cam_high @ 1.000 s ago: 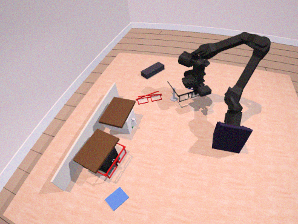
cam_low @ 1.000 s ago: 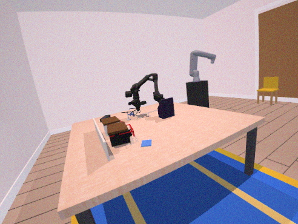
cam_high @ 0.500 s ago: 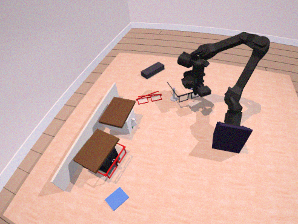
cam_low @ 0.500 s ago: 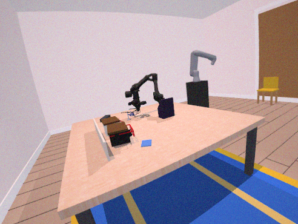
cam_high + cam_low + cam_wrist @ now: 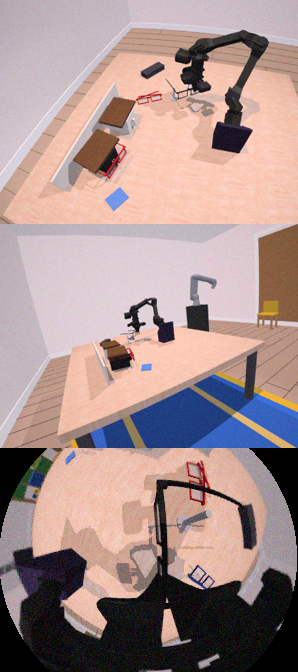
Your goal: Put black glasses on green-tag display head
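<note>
The black glasses (image 5: 171,85) (image 5: 161,513) hang above the table with a temple spread out. My gripper (image 5: 194,90) (image 5: 137,332) (image 5: 160,575) is shut on their front frame, near one end of it in the wrist view. The white display head (image 5: 129,126) stands under the farther brown board, with a small green spot, likely the tag, low on its front; its face is mostly hidden. The black display head (image 5: 106,163) (image 5: 119,364) is under the nearer brown board and wears red glasses (image 5: 123,151). My gripper is well away from both heads.
A white stand (image 5: 174,99) (image 5: 182,523) is below the black glasses. Folded red glasses (image 5: 149,97) and blue glasses (image 5: 198,573) lie nearby. A dark box (image 5: 152,70) lies farther back. A pale wall (image 5: 88,130) runs behind the heads. A blue square (image 5: 117,198) (image 5: 146,367) lies in front.
</note>
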Action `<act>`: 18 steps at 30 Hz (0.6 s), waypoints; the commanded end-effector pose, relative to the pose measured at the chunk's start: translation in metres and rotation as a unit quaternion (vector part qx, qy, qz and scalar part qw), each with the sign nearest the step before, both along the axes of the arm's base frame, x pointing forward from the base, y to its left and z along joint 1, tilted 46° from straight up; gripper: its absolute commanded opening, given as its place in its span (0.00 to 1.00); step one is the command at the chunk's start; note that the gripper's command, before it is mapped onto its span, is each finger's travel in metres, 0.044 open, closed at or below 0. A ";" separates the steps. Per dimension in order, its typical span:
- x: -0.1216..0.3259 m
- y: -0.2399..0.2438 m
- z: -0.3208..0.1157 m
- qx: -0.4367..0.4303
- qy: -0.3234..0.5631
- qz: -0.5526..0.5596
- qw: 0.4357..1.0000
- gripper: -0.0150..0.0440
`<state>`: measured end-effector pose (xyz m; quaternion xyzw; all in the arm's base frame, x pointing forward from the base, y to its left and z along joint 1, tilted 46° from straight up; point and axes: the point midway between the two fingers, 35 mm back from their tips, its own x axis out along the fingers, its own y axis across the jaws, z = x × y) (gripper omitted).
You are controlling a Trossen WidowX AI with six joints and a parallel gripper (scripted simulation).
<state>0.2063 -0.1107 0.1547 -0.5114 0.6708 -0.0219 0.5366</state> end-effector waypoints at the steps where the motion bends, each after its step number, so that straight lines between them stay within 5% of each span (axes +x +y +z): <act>1: 0.001 0.011 0.012 -0.003 -0.004 0.001 1.000 0.25; 18: 0.023 0.050 -0.004 0.008 -0.004 0.005 1.000 0.25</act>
